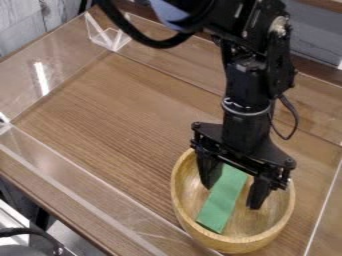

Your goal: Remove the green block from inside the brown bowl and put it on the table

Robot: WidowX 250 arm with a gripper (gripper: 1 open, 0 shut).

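Two spread fingers of the black gripper [241, 181] straddle the flat bright-green block [222, 201] inside the tan wooden bowl [186, 210], apparently poised to close on it.

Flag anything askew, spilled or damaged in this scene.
Nothing stands out. The green block lies slanted inside the brown bowl, intact, with the open gripper straddling it. Nothing is spilled on the table.

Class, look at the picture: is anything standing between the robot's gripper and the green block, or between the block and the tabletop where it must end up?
Nothing separates the open gripper from the green block; its fingers straddle the block's upper end. Toward the table, only the brown bowl rim intervenes, so the block must be lifted over it.
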